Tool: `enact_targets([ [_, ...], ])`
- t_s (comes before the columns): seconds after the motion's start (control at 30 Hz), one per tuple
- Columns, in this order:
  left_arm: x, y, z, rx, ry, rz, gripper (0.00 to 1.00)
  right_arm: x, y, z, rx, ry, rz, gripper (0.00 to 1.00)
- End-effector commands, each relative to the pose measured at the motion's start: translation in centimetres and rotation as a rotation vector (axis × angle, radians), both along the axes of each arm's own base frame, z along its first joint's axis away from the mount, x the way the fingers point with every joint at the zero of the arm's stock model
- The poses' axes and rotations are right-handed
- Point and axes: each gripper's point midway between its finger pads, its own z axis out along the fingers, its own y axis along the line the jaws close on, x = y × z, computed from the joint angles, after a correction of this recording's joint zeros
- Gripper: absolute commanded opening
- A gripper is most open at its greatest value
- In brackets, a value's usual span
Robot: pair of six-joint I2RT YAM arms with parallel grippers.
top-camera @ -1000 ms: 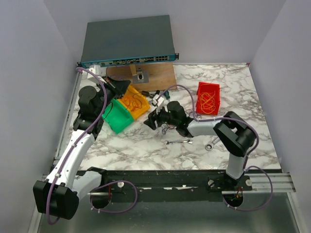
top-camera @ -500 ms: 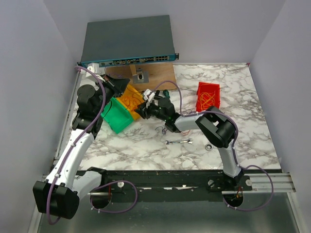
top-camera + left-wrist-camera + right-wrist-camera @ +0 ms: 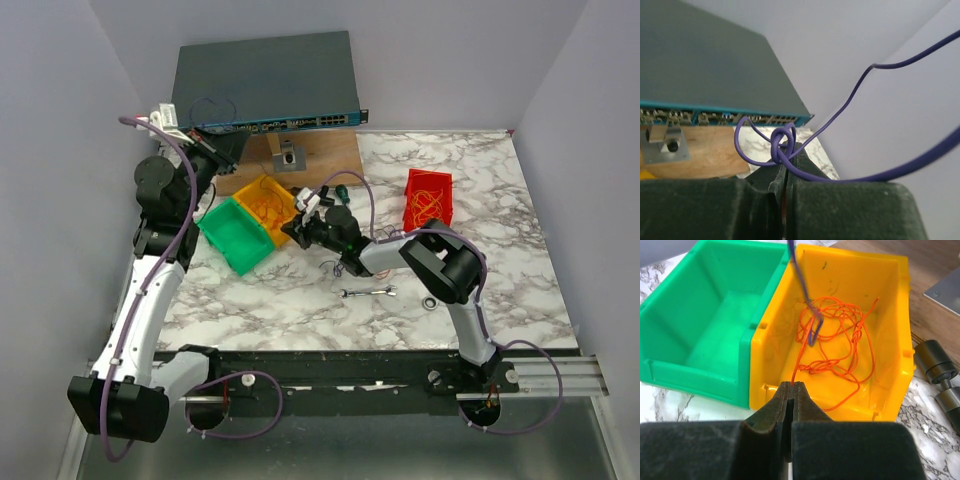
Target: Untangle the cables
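Observation:
Orange cables lie bunched in the yellow bin, with a purple cable running down into them. At the bin's near rim my right gripper is shut on one orange strand. In the top view this gripper sits at the yellow bin. My left gripper is raised in front of the network switch and shut on the purple cable, which is knotted at its tips. From above, the left gripper is high at the back left.
A green bin touches the yellow one. A red bin holds more orange and yellow cables. The network switch and a wooden board are at the back. A wrench, a washer and a dark strand lie near the right arm.
My right gripper moved left to the yellow bin and closed on an orange strand. The left arm rose back toward the switch, pulling the purple cable up.

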Motion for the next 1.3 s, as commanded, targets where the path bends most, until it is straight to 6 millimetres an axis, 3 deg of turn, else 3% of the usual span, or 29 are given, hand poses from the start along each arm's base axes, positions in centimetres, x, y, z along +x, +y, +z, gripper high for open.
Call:
enact_targets([
  [0.0,-1.1,2.5,5.2,-0.038,-0.112,0.078,0.0,-0.4,-0.3,-1.2,-0.003,0.017,-0.023,0.01],
  [0.17,-1.7,4.9,6.7,-0.067,-0.117,0.157,0.0,-0.3,-0.5,-1.3,-0.008,0.02,-0.03,0.01],
  [0.3,-1.7,5.7,4.8,-0.086,-0.059,0.191,0.0,-0.1,-0.3,-1.1,-0.012,0.023,-0.033,0.01],
  [0.37,-1.4,5.6,2.9,-0.088,-0.011,0.187,0.0,0.1,-0.1,-0.9,-0.014,0.025,-0.033,0.14],
  [0.43,-1.1,5.7,1.0,-0.08,0.035,0.196,0.0,0.3,0.2,-0.4,0.004,0.055,-0.044,0.17],
  [0.63,-1.1,7.6,-5.4,-0.019,0.181,0.309,0.0,2.7,1.6,0.9,-0.008,0.098,-0.102,0.01],
  [0.9,-1.6,10.1,-13.0,0.061,0.358,0.448,0.0,4.6,3.4,-2.6,-0.101,0.214,-0.139,0.01],
  [0.93,-1.4,10.2,-13.7,0.067,0.372,0.455,0.0,4.8,3.4,-2.9,-0.108,0.225,-0.148,0.07],
  [1.03,-0.9,10.3,-15.0,0.074,0.398,0.459,0.0,5.1,3.1,-2.5,-0.099,0.227,-0.174,0.47],
  [1.07,-0.8,10.3,-15.2,0.076,0.403,0.458,0.0,5.0,3.0,-2.3,-0.094,0.226,-0.174,0.53],
  [1.27,-0.9,11.1,-15.6,0.101,0.405,0.504,0.0,4.7,2.9,0.3,-0.064,0.215,-0.165,0.53],
])
